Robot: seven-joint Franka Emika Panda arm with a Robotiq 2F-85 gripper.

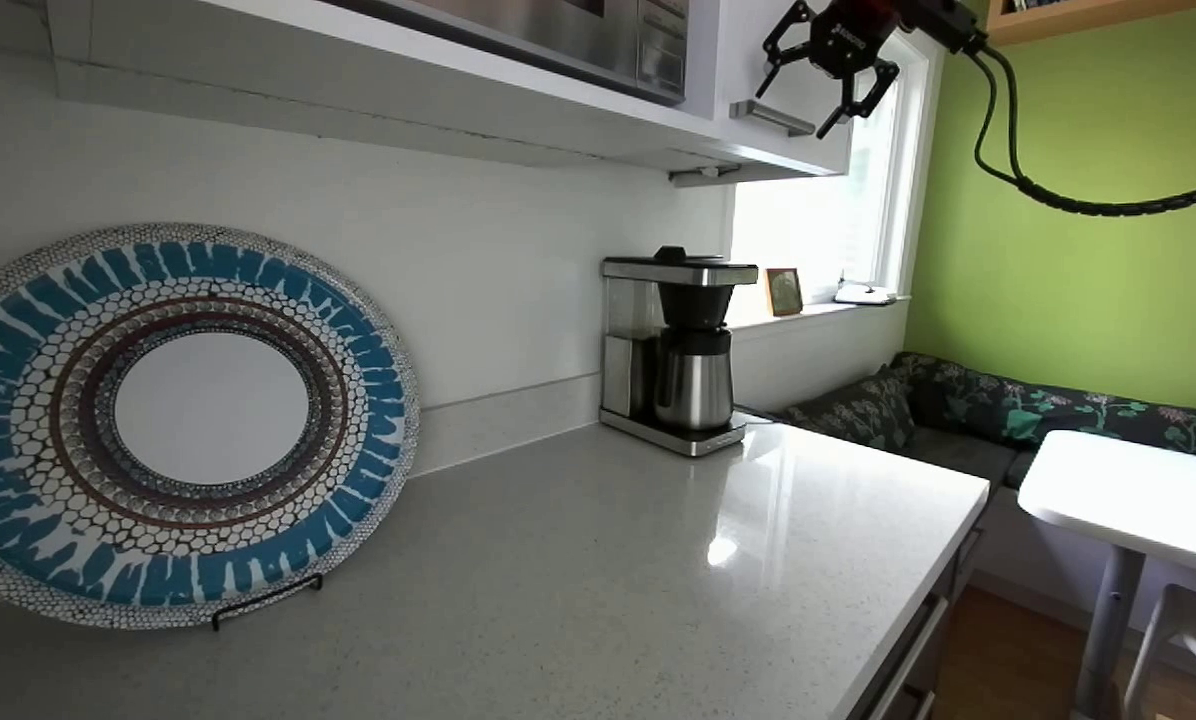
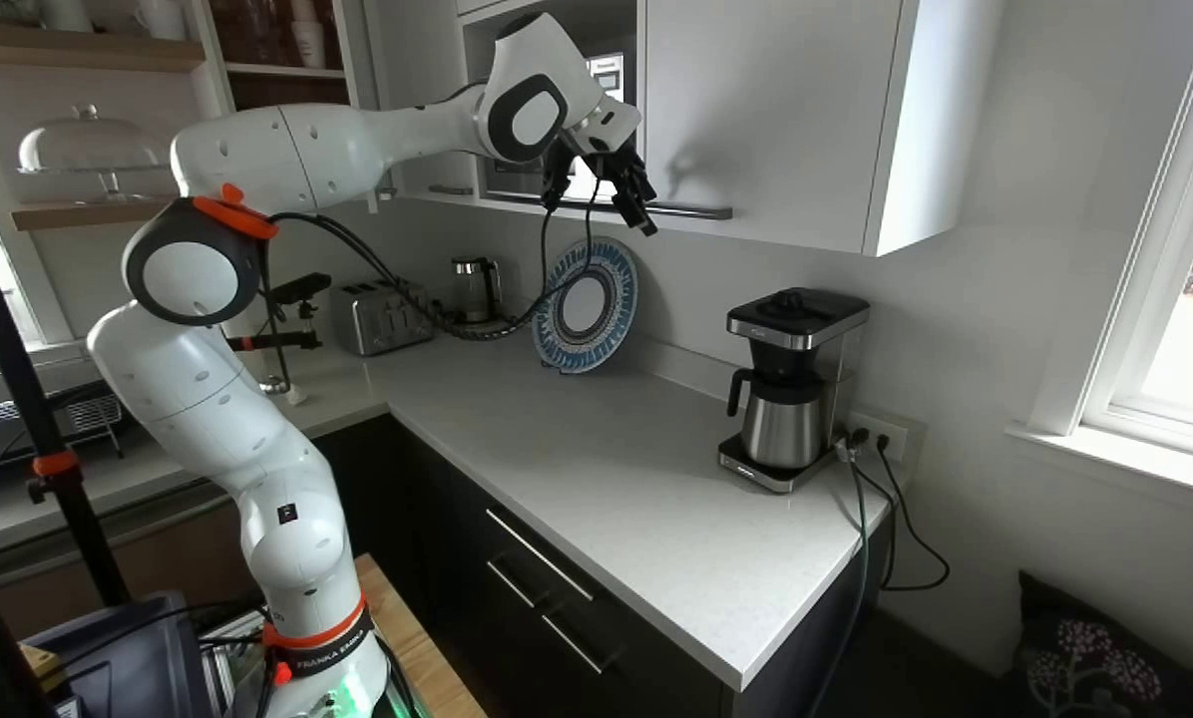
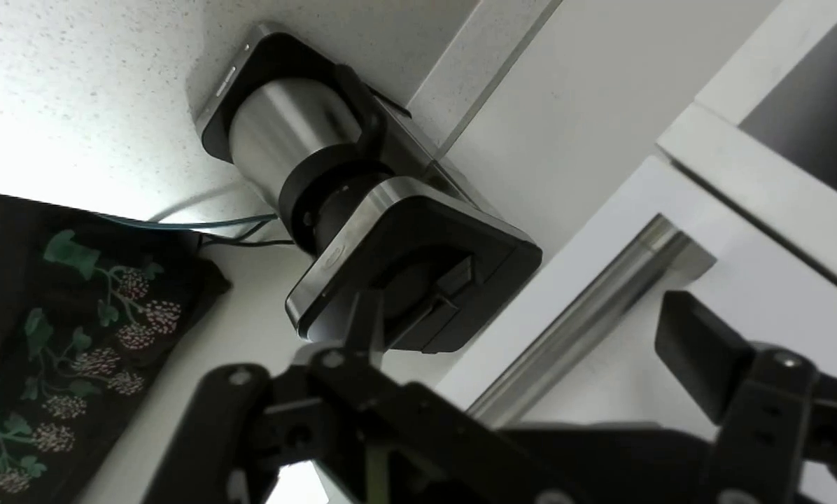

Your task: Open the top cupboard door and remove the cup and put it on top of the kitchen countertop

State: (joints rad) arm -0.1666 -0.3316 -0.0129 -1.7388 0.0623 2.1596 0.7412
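Note:
The top cupboard door is a flat white panel, shut, in both exterior views [image 1: 743, 60] [image 2: 776, 100] and the wrist view [image 3: 754, 280]. Its metal bar handle [image 1: 773, 118] runs along the lower edge and also shows in the wrist view [image 3: 593, 315]. My gripper [image 1: 790, 116] is open and empty in front of the door, close to the handle. In the wrist view its fingers [image 3: 523, 308] stand apart on either side of the handle; contact is not visible. The pale kitchen countertop [image 2: 606, 449] lies below. The cup is out of view.
A coffee maker [image 2: 786, 389] stands on the countertop below the door. A round blue-patterned plate [image 1: 208, 410] leans on the wall. A microwave [image 1: 598, 40] sits left of the door. A toaster [image 2: 377, 314] and a kettle [image 2: 477, 289] stand farther back.

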